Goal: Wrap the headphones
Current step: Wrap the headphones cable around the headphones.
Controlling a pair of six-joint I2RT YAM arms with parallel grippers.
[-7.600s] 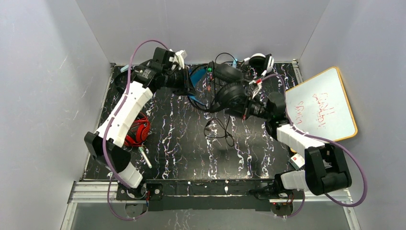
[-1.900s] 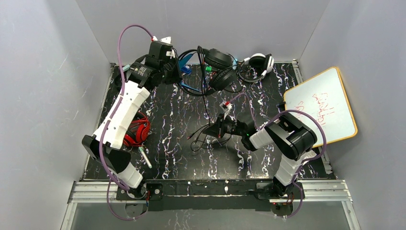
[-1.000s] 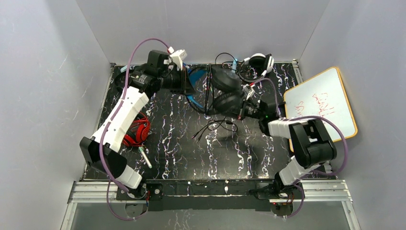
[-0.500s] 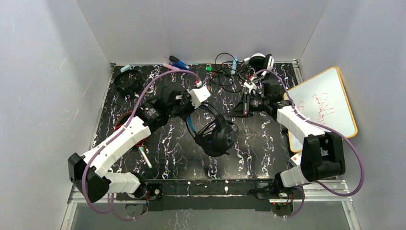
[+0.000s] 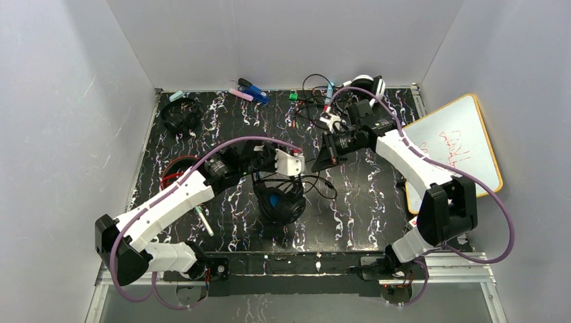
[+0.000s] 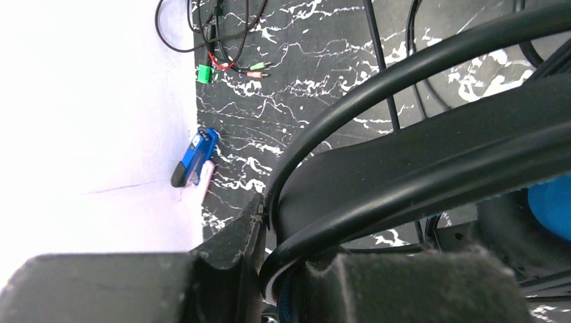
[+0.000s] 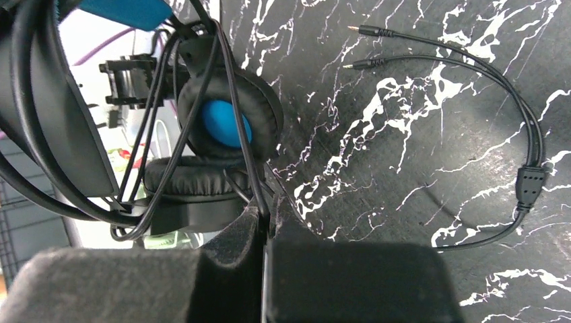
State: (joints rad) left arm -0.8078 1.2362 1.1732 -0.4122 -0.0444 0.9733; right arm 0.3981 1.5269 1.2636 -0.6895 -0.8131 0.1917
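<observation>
Toward the near edge of the worktop (image 5: 367,212), seen from above, the black-and-blue headphones (image 5: 276,203) are held by the left end effector (image 5: 269,176). Their cable (image 5: 316,186) loops across to the right end effector (image 5: 320,160) just beside it. A red pair (image 5: 176,178) lies by the left edge, partly under the left arm. An all-black pair (image 5: 180,116) sits in the far left corner and a white pair (image 5: 367,84) in the far right corner. Markers (image 5: 250,89) lie along the far edge, and a whiteboard (image 5: 452,145) rests beyond the right edge.

From the left wrist, the left end effector (image 6: 269,269) is clenched on the black headband (image 6: 417,158). A blue stapler (image 6: 195,156) and a small green piece (image 6: 204,73) lie at the worktop's edge beyond.

From the right wrist, the right end effector (image 7: 266,219) is clenched on the thin cable, which runs up past an ear cup (image 7: 225,121) with a blue centre. A cable splitter (image 7: 530,182) and two jack plugs (image 7: 367,30) hang above the worktop.
</observation>
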